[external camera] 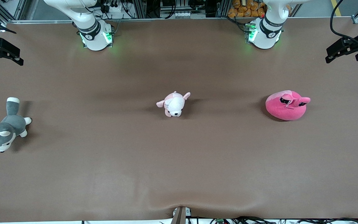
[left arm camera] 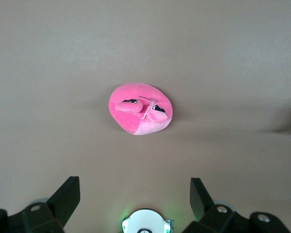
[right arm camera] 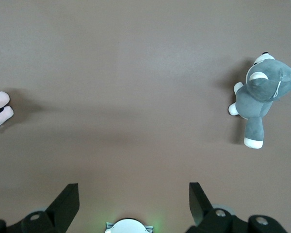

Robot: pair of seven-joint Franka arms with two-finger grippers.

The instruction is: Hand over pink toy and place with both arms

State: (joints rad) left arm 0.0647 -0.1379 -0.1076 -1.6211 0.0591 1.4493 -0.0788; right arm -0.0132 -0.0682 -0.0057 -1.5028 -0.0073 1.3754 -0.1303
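The pink toy (external camera: 287, 105), a round hot-pink plush with two stalk eyes, lies on the brown table toward the left arm's end, nearer to the front camera than the left arm's base (external camera: 264, 32). It also shows in the left wrist view (left arm camera: 140, 109). My left gripper (left arm camera: 133, 187) is open and empty, high over the table between that base and the toy. My right gripper (right arm camera: 132, 189) is open and empty, high over the table near the right arm's base (external camera: 95, 37). Both grippers show in the front view.
A pale pink-and-white puppy plush (external camera: 174, 104) lies at the table's middle. A grey-and-white husky plush (external camera: 5, 130) lies at the right arm's end and shows in the right wrist view (right arm camera: 262, 94). My black grippers hang over both table ends.
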